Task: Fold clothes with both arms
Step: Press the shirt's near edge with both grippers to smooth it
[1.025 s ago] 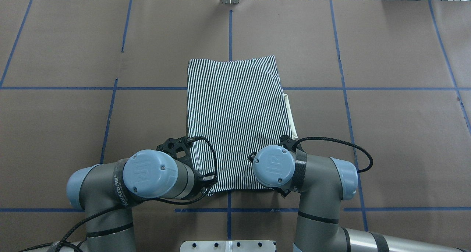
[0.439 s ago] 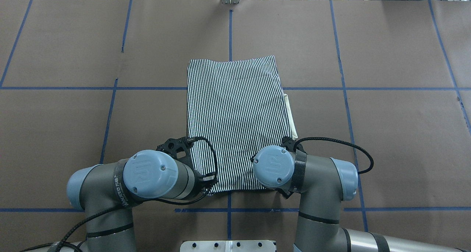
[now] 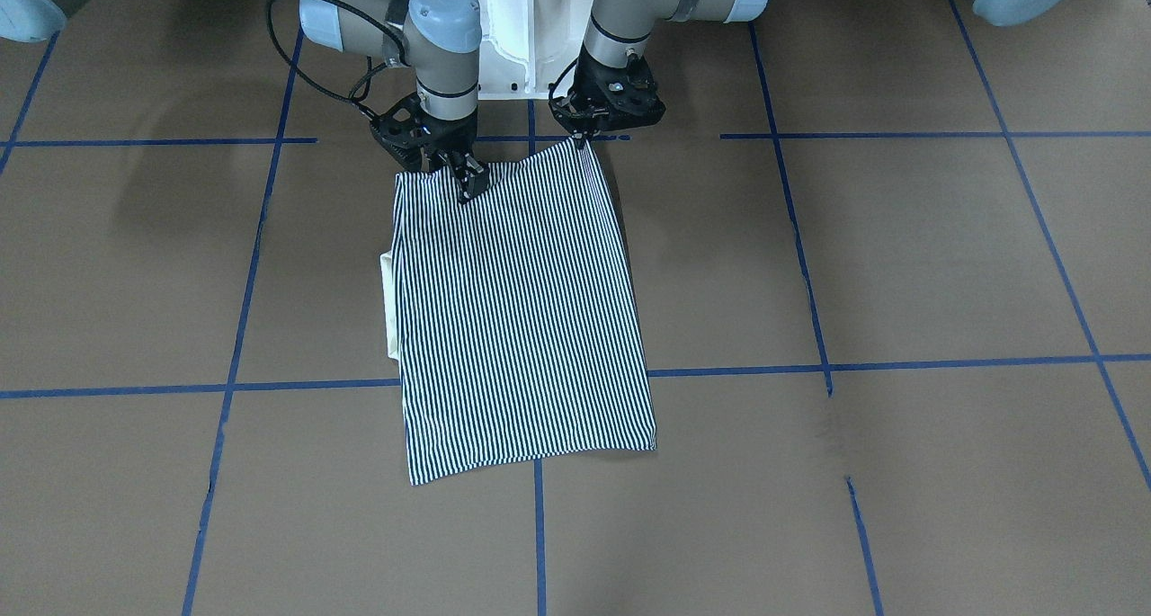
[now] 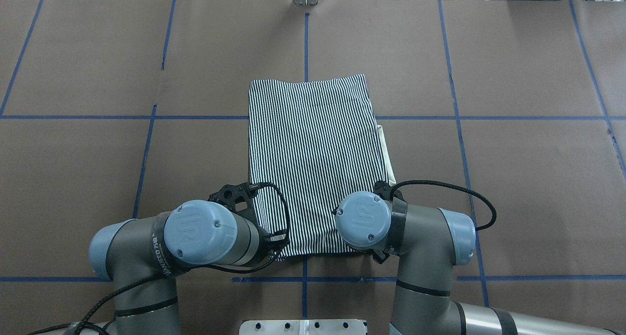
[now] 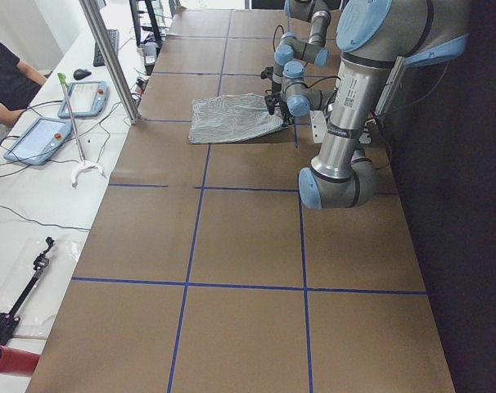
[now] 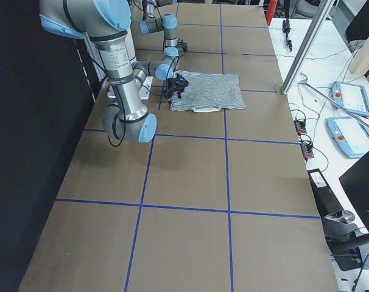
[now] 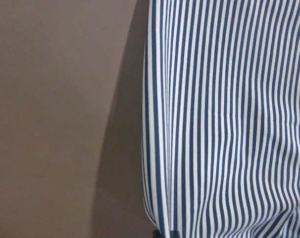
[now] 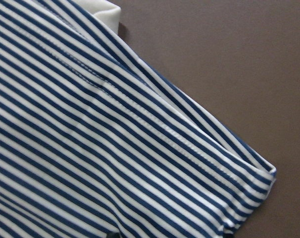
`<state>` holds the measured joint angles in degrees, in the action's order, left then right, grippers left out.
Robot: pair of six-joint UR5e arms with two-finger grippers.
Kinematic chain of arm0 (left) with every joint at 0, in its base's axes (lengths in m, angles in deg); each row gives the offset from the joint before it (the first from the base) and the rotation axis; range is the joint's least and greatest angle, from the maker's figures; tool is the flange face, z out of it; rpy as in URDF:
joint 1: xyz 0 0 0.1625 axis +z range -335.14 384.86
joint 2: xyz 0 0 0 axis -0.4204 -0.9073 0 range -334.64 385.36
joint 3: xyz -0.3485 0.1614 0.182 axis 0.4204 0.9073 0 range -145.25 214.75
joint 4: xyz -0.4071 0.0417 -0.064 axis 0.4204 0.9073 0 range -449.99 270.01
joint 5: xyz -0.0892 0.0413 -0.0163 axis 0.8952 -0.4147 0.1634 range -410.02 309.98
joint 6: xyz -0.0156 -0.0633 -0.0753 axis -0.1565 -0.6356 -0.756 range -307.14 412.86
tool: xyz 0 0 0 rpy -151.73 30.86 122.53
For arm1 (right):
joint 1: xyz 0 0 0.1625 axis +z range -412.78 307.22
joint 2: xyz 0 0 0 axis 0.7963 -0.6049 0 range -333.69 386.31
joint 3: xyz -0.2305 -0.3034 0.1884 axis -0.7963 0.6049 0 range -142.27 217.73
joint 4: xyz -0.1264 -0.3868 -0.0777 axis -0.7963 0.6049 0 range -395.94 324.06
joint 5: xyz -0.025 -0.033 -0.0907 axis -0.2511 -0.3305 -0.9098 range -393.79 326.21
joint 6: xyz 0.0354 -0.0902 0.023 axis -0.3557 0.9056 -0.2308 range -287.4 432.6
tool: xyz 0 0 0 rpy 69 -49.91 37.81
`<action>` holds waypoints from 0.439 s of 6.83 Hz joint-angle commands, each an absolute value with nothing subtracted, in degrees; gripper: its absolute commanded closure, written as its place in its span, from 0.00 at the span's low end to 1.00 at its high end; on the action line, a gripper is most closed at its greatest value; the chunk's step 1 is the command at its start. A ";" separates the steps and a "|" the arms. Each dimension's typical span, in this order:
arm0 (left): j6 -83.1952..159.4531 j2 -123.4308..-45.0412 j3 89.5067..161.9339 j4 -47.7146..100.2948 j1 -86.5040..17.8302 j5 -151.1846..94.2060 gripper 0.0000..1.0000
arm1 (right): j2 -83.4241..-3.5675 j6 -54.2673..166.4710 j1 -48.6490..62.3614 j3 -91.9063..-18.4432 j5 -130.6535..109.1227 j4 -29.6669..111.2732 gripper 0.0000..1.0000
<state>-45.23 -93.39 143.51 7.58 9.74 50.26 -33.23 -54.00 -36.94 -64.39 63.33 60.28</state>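
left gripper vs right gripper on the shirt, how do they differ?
The left gripper pinches the polo shirt at its corner; right gripper sits inboard of its corner. Left gripper's body hangs over bare table; right gripper's overlaps the fabric. Shared: both at the hem nearest the robot, only the left shut on it.

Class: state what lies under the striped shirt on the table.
A cream collar pokes out from under the striped shirt along one long edge. Anything else between it and the brown table covering is hidden.
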 commanded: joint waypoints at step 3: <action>-45.23 -93.82 143.47 7.57 9.74 50.26 1.00 | -32.84 -54.57 -36.34 -65.45 63.42 61.18 1.00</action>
